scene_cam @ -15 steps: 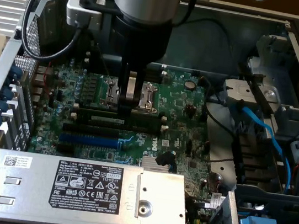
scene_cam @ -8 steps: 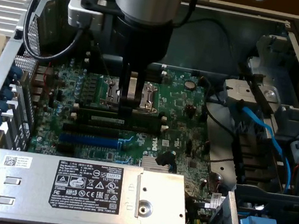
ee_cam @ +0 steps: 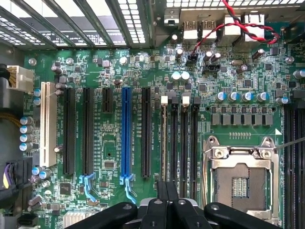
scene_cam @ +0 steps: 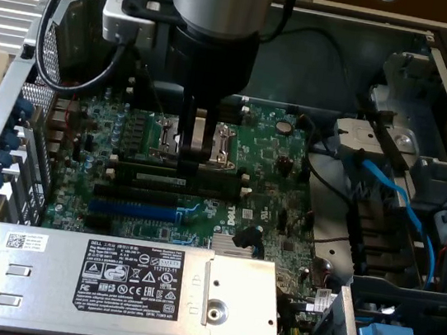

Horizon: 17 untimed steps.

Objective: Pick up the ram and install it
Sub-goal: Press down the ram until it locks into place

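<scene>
The ram is a long dark stick with a white label strip. It stands on edge in one of the black memory slots of the green motherboard. In the wrist view the ram shows edge-on as a thin grey line in the slot nearest the long black slot. My gripper comes straight down over the middle of the stick. Its dark fingers are shut together at the stick's top edge. I cannot tell whether they touch it. Nothing is between them.
Empty black memory slots run beside the ram, with the open CPU socket just past them. A blue slot and black slots lie on the other side. A silver power supply fills the case's near side, and blue cables are at the exterior view's right.
</scene>
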{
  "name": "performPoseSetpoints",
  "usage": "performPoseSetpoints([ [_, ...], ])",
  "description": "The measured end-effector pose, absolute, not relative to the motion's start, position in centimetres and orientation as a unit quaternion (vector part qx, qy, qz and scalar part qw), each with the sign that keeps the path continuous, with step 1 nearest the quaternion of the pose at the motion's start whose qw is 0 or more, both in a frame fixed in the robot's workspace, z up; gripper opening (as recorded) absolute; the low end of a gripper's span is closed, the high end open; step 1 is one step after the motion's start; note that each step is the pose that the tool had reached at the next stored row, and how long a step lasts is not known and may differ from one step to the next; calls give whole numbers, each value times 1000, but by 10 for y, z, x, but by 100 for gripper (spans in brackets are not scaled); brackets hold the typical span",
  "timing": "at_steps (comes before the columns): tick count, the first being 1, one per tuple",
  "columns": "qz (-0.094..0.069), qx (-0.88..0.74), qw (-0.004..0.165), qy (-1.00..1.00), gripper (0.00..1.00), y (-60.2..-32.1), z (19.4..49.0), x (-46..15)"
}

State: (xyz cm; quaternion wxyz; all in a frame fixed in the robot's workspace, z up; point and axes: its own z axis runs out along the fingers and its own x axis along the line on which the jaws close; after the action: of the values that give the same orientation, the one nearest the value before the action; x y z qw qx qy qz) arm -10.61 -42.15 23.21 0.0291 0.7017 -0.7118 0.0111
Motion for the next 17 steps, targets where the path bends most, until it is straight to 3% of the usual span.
performPoseSetpoints([
  [17, 22, 709, 39, -704, 10, -417, 229, -106],
])
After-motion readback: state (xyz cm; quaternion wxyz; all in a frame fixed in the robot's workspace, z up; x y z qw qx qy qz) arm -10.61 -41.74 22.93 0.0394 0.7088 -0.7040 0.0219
